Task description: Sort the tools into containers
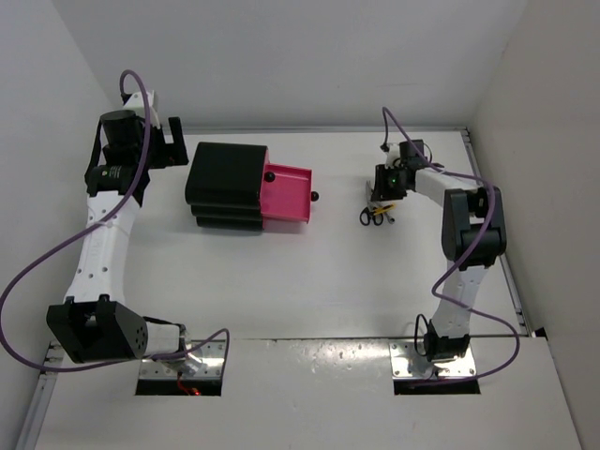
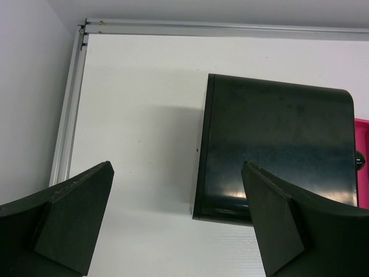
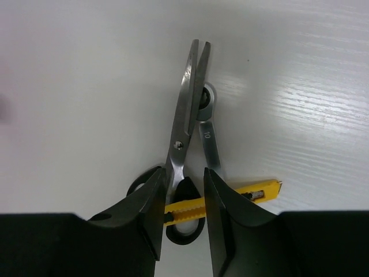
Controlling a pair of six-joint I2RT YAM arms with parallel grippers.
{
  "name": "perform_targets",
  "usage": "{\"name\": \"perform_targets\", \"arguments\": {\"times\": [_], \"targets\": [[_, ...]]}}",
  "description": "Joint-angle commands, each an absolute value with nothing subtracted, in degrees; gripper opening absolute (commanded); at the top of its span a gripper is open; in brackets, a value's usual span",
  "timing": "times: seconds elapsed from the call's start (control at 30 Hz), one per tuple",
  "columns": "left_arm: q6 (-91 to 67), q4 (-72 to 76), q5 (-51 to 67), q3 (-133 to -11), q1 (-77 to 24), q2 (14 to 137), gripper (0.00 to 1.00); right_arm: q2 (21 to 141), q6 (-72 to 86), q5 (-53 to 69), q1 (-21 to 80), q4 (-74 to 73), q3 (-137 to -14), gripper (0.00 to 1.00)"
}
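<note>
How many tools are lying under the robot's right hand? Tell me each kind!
black-handled scissors with silver blades: 1
slim yellow-and-black cutter: 1
silver metal wrench marked 10: 1
Total: 3 tools
</note>
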State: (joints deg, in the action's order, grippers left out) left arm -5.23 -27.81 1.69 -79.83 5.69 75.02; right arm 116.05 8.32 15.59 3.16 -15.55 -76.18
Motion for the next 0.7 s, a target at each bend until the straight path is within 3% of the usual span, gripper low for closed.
{"name": "perform_targets", "arguments": {"times": [0.0,0.67], "targets": [[-6.2,-26.9,2.2,-80.0,6.3,74.8,1.0,113.0,6.9,16.7,4.4,-13.8,-76.3,0.34],[-6.2,-26.9,2.7,-79.5,7.9,75.8,1.0,118.8,9.5,5.4,7.9,-16.3,-81.6,0.34]]}}
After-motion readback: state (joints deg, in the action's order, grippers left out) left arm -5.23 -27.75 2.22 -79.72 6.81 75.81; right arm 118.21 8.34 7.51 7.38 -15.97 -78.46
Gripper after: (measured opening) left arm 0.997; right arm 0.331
